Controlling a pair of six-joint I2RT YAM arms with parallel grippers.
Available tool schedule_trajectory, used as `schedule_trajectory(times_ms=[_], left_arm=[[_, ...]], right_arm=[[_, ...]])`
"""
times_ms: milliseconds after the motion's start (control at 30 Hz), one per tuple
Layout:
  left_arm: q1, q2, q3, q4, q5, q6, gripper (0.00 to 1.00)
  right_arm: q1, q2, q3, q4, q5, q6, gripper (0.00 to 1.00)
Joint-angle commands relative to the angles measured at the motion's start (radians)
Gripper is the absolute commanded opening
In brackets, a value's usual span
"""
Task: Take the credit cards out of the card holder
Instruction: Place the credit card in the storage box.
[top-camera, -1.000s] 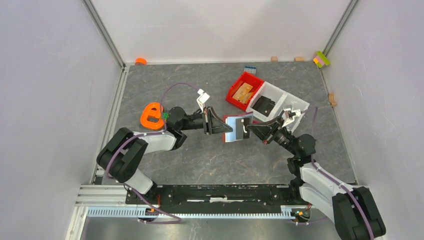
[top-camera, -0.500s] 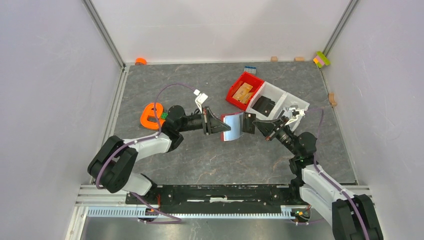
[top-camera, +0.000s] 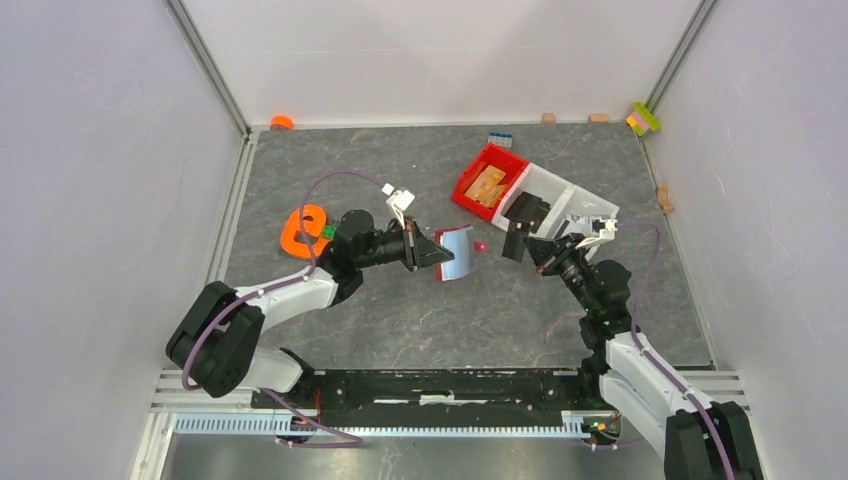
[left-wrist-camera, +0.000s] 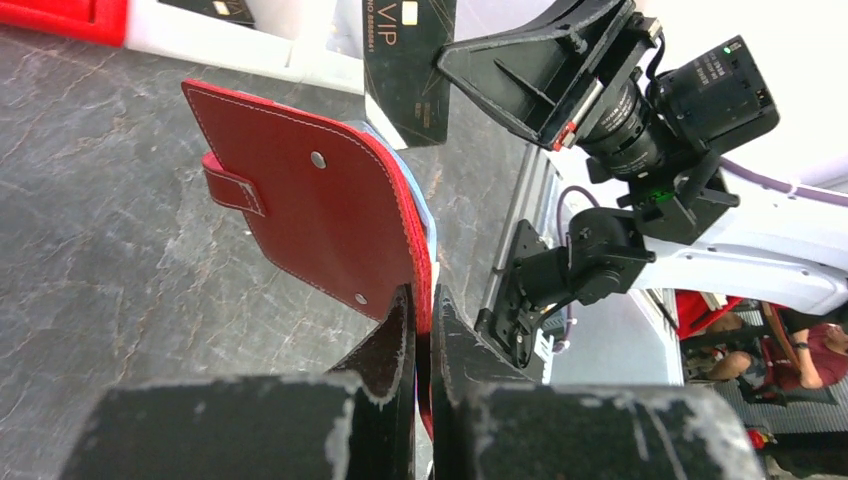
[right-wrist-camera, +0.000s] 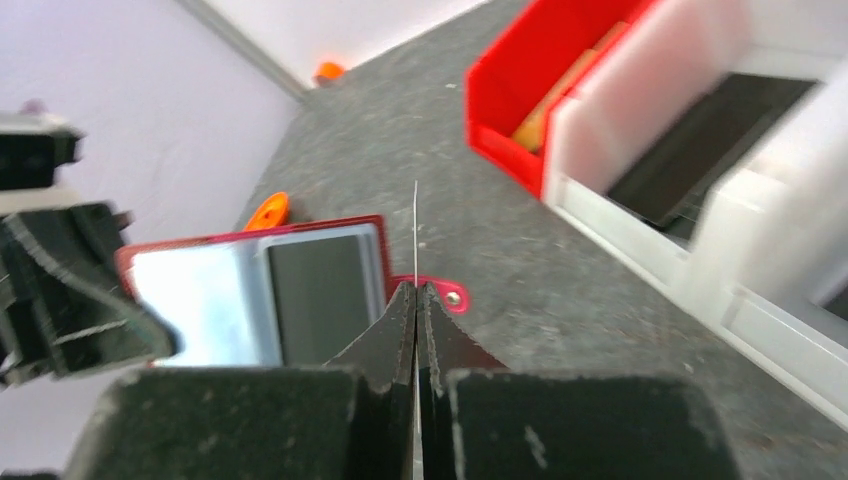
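While left gripper (left-wrist-camera: 422, 305) pinches card holder (left-wrist-camera: 310, 215), right gripper (right-wrist-camera: 417, 292) pinching card (left-wrist-camera: 408, 70), now pulled clear

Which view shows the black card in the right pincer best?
Left wrist: the black card faces that camera, VIP print legible, pinched at its edge by the right pincer. Top external shows it only as a small dark rectangle. Right wrist sees it edge-on, a thin line between its own fingers.
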Motion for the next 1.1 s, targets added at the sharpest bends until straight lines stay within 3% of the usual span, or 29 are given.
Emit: schedule_trajectory(times_ms=[0,467,1067], left_arm=[[-0.001,-0.034,0.033,-0.025,-0.046,0.066,0.02],[0.000,-0.017,0.041,-0.040,-0.048,0.073,0.02],[-0.001,0.014,0.053,-0.037,-0.034,0.062,0.02]], right_arm=[[-0.006,0.040,0.078,-0.141,0.204,0.028,0.00],[-0.004,0.398,0.431,-0.367,0.540,0.159,0.00],[-0.011,0.834,0.716,-0.356,0.524,0.209,0.00]])
